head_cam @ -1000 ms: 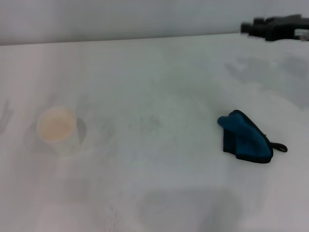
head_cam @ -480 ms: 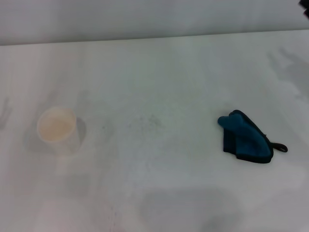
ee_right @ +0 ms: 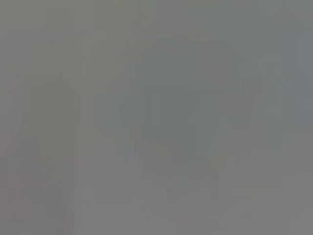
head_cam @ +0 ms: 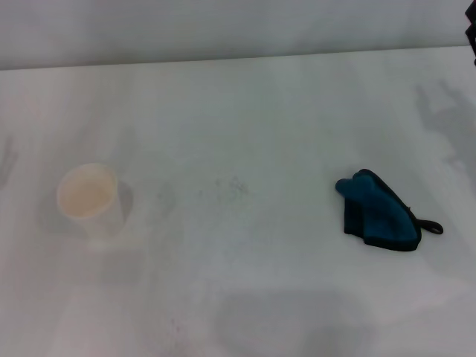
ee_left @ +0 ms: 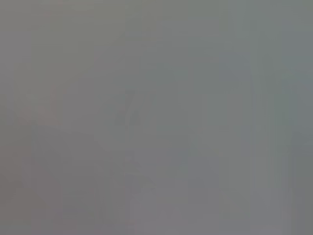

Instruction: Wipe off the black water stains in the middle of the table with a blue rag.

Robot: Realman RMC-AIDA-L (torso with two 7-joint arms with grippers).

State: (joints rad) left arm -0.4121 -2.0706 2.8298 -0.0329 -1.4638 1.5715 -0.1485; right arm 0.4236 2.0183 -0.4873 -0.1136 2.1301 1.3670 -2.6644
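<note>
Blue rag (head_cam: 379, 214) lies on table (head_cam: 260, 104); cup (head_cam: 91, 199) well apart.

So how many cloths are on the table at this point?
1. The blue rag lies bunched on the right side of the table, far from the white cup at the left. The wrist views show nothing recognisable.

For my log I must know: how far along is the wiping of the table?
Done, it seems: no black blotch shows on the table, only faint grey specks in its middle. In hand: nothing; the blue rag lies loose on the right, a paper cup stands left. Only a sliver of the right gripper shows. Left: perhaps those specks.
</note>
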